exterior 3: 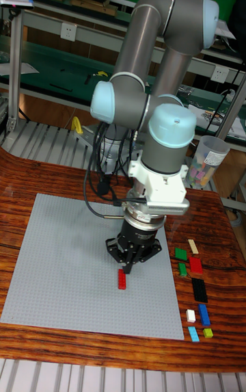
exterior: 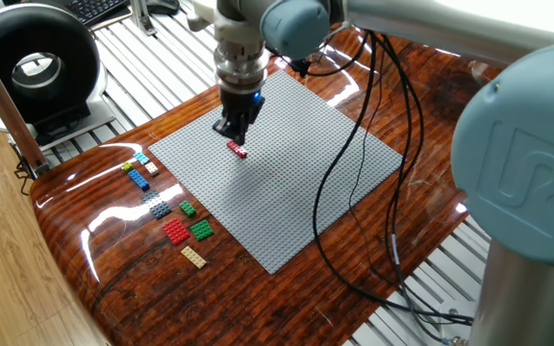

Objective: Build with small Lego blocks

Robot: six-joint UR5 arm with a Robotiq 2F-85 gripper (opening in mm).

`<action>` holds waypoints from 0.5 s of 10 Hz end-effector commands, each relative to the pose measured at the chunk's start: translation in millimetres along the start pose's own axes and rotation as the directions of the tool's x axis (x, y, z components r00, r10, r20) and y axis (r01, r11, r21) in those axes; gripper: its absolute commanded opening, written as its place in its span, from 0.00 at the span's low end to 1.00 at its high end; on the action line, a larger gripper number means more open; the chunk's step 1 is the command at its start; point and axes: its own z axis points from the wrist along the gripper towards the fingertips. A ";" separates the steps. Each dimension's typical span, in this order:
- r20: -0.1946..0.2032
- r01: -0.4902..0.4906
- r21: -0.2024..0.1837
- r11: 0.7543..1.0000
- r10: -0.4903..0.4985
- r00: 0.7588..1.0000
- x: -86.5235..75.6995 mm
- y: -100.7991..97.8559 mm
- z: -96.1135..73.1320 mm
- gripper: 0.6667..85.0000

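A small red Lego brick (exterior: 237, 148) sits on the large grey baseplate (exterior: 287, 183), left of its middle; the tall fixed view shows the same brick (exterior 3: 122, 279). My gripper (exterior: 231, 131) hangs just above and slightly behind the brick, apart from it, its fingers closed and holding nothing. From the tall fixed view the gripper (exterior 3: 128, 263) points straight down over the brick's far end. Several loose small Lego blocks lie on the wood beside the plate: blue (exterior: 138, 179), dark grey (exterior: 159, 205), red (exterior: 175, 231), green (exterior: 201, 229) and tan (exterior: 193, 256).
Black cables (exterior: 354, 192) trail over the baseplate's right part and off the table's front. A black round device (exterior: 32, 67) stands at the back left. A clear cup (exterior 3: 207, 158) with coloured pieces stands behind the table's right side.
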 end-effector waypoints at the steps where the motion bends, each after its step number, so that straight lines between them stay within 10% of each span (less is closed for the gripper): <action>1: 0.029 -0.085 -0.027 0.996 0.086 0.996 -1.0 43.6 7.1 0.01; 5: -0.016 0.042 -0.021 0.999 -0.042 0.999 11.2 39.3 5.6 0.01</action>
